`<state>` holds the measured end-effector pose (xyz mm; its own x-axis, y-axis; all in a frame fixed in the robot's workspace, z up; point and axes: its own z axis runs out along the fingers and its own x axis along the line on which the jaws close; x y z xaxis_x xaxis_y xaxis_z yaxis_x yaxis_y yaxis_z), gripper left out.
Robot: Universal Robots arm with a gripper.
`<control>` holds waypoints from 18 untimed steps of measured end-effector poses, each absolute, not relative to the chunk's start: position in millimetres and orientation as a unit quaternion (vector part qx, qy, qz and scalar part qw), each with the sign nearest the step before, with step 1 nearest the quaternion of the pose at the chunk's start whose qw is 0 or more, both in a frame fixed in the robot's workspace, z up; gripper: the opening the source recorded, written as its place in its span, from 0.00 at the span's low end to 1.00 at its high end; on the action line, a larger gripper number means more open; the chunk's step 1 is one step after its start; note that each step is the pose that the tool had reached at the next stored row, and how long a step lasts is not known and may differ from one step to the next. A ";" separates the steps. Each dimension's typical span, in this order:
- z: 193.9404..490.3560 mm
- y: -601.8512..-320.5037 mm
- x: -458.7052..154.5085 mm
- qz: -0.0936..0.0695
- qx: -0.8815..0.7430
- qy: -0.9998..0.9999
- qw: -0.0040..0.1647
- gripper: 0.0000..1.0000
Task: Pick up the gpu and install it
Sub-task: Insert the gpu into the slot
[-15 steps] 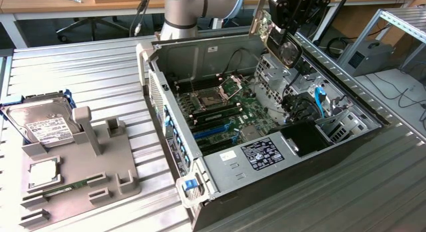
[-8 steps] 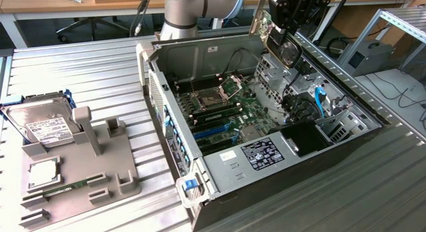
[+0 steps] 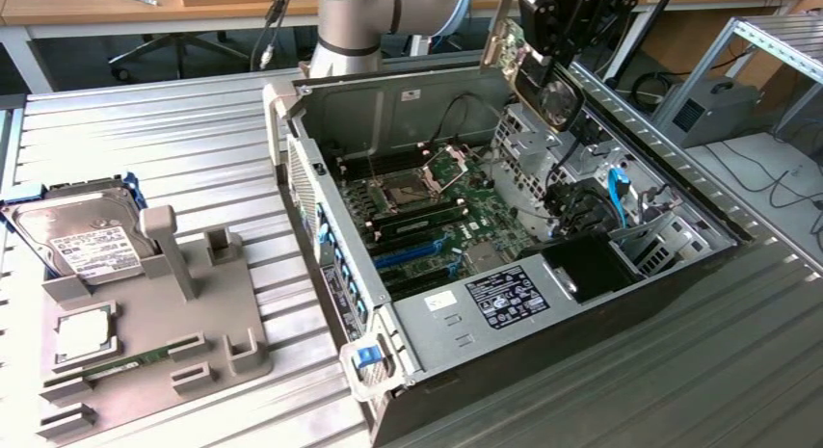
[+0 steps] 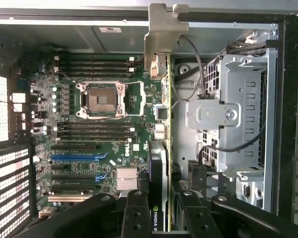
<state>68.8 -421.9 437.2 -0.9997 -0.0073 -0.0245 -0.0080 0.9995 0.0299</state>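
Wrist view: black gripper (image 4: 161, 204) clamps the flat green gpu (image 4: 158, 158) with black fan cooler, held edge-on, the green motherboard (image 4: 104, 124) far beyond. Carrying looks in hand; seating calls for aligning its edge over an expansion slot (image 4: 74, 157).

Green gpu (image 3: 546, 96), silver bracket (image 4: 165, 29), there against the black hand (image 3: 566, 19). Dark green motherboard (image 3: 438, 212), striped with blue slots (image 4: 74, 157). Silver hard drive (image 3: 84, 238), white label. Plain grey holder (image 3: 193, 323). Ribbed silver bench (image 3: 168, 140) all round.

gpu (image 4: 158, 163); matt silver metal bracket (image 4: 165, 29)
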 end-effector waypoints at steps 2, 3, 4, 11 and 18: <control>437.3 -421.9 68.6 0.015 -0.009 1.000 0.012 0.27; 437.2 -421.9 68.6 0.015 -0.013 1.000 0.012 0.27; 437.2 -421.9 68.5 0.015 -0.016 1.000 0.012 0.27; 437.2 -421.7 67.9 0.015 -0.045 0.999 0.012 0.27; 437.2 -421.5 67.9 0.016 -0.091 0.996 0.011 0.27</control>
